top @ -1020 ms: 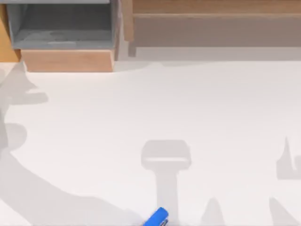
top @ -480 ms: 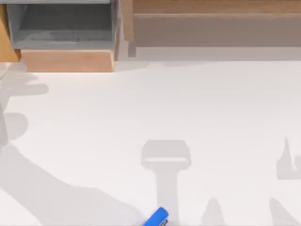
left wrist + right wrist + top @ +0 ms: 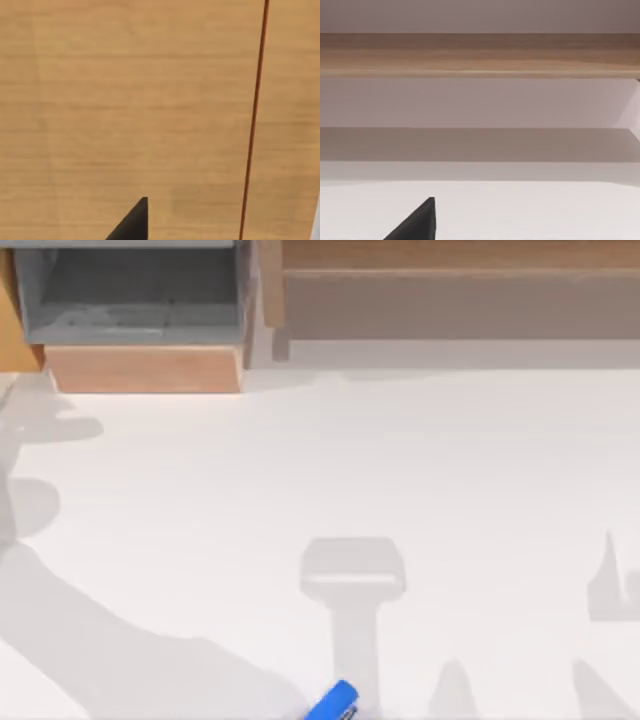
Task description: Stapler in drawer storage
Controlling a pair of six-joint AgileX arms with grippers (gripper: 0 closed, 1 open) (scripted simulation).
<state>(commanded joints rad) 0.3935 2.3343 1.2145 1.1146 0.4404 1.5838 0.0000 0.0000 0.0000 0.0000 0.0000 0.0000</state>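
The small bright-blue stapler lies on the white table at the front edge, a little right of centre and partly cut off by the picture's border. The drawer stands open at the back left, its grey interior showing behind a plain light-wood front panel. A black part of my left gripper shows against a light-wood surface close in front of it. In the right wrist view a black part of my right gripper hangs over the white table, facing the shelf unit.
A long wooden shelf unit runs along the back, right of the drawer. Grey arm shadows fall on the table at the left edge and front right. The white tabletop lies bare between the drawer and the stapler.
The arm shadow near the table's back left corner has shifted a little. The stapler and the drawer have not moved.
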